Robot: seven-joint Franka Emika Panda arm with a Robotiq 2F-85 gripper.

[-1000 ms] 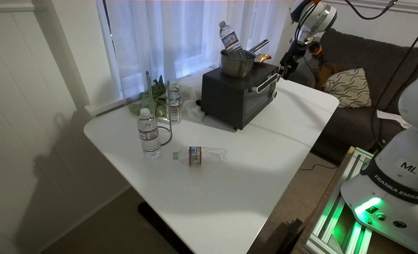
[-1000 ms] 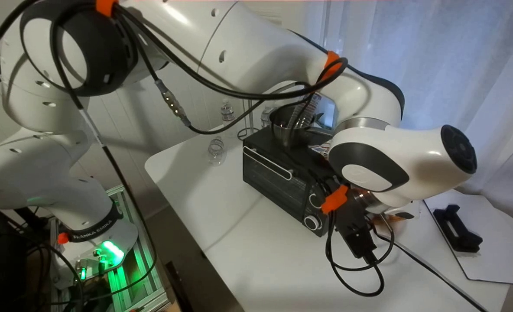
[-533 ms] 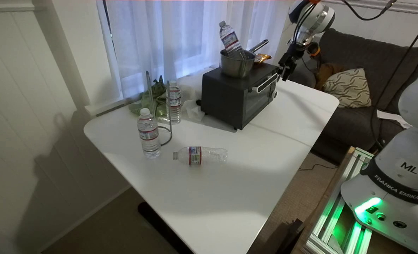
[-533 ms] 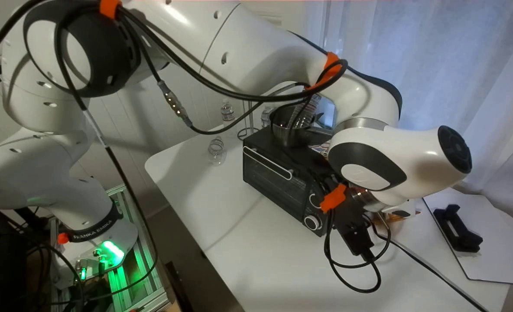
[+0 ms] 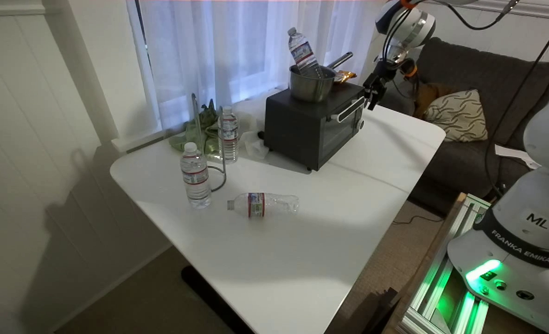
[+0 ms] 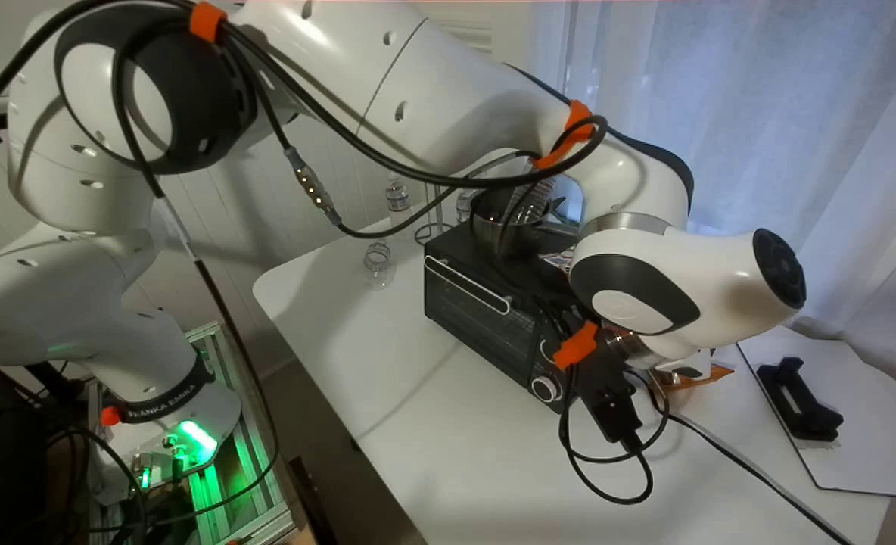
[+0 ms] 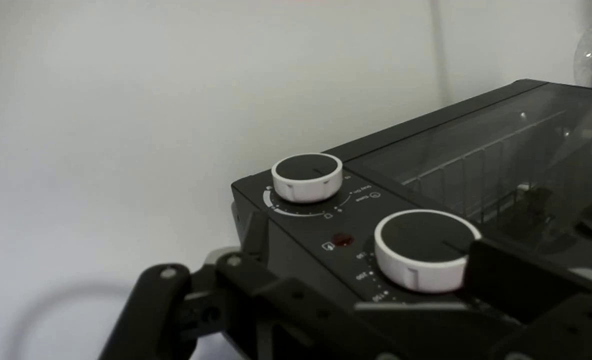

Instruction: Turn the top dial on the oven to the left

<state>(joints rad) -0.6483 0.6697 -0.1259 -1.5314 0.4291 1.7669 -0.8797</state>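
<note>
The dark oven (image 5: 293,121) stands on the white table and also shows in an exterior view (image 6: 486,333). Its top dial (image 7: 421,237), black-faced with a white rim, is large in the wrist view; it is partly covered by the arm in an exterior view (image 6: 546,349). The lower dial (image 7: 306,175) sits beyond it in the wrist view. My gripper (image 7: 367,237) is open at the oven's dial end, also seen in an exterior view (image 5: 372,99). One finger overlaps the top dial's right edge; I cannot tell whether it touches. The other finger is apart, at the left by the oven's side.
A metal pot (image 5: 312,84) holding a tilted bottle (image 5: 303,52) stands on the oven, beside an orange packet (image 5: 345,76). Two upright bottles, a lying bottle (image 5: 263,204) and a wire stand (image 5: 222,139) are on the table. A board with a black handle (image 6: 796,401) lies beyond the arm.
My gripper has moved slightly left and down in an exterior view, closer to the oven's front. The arm's wrist has shifted toward the oven. The oven and the lower dial look unchanged.
</note>
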